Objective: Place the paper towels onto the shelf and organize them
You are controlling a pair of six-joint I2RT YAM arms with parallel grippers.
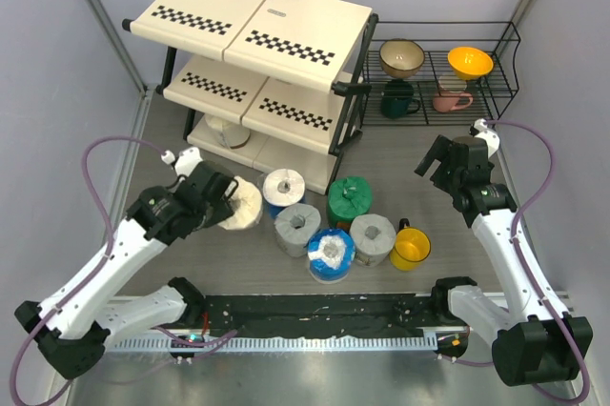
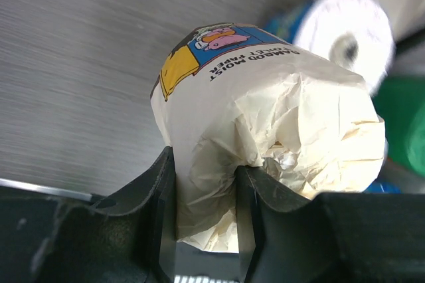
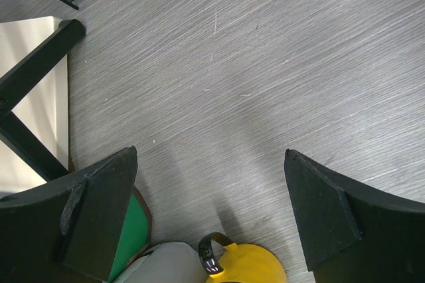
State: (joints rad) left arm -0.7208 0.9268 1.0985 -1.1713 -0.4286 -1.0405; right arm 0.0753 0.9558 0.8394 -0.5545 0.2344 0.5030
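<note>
While one cream roll (image 1: pixel 227 131) lies on the bottom tier of the shelf (image 1: pixel 250 15) at 11 o'clock, left gripper (image 2: pixel 204 190) pinches second cream roll (image 2: pixel 265 130) at 9 o'clock; five rolls (image 1: pixel 331 253) unshelved at centre; right gripper (image 3: pixel 212 210) spread, empty.

A black wire rack (image 1: pixel 435 71) stands at the far right of the grey wood-grain table (image 1: pixel 410 163). It holds a tan bowl (image 1: pixel 401 57), an orange bowl (image 1: pixel 470 62), a mug that looks dark green (image 1: pixel 398 99) and a pink cup (image 1: pixel 448 99). Well apart, nearer the front, a yellow mug (image 1: pixel 411 248) stands upright.
</note>
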